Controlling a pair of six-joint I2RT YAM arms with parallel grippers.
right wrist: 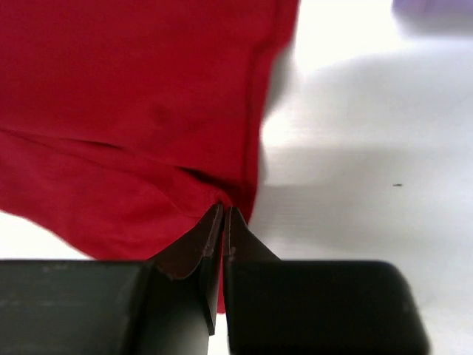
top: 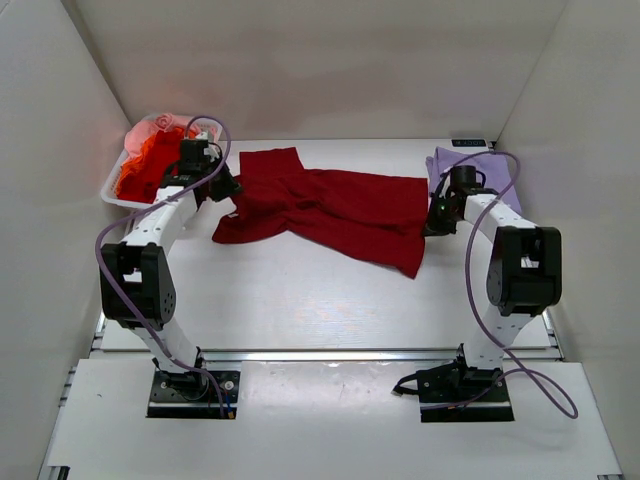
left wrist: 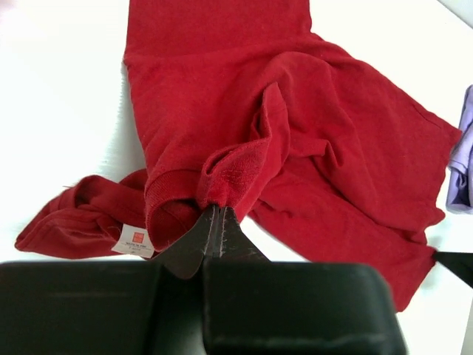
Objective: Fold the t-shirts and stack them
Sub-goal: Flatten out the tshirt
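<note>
The large dark red t-shirt (top: 335, 205) lies crumpled across the back middle of the table. My left gripper (top: 228, 188) is shut on a fold near its collar (left wrist: 229, 174), beside the white label (left wrist: 134, 240). My right gripper (top: 437, 222) is shut on the shirt's right edge (right wrist: 222, 194). The pale lavender t-shirt (top: 470, 170) lies folded at the back right, partly behind the right arm; a corner of it shows in the left wrist view (left wrist: 462, 159). The orange-red shirt (top: 148, 165) and a pink one (top: 160, 124) sit in the white basket (top: 112, 188).
White walls close in the back and both sides of the table. The basket stands in the back left corner. The arm cables loop over both arms. The table's front edge (top: 320, 352) runs just ahead of the arm bases.
</note>
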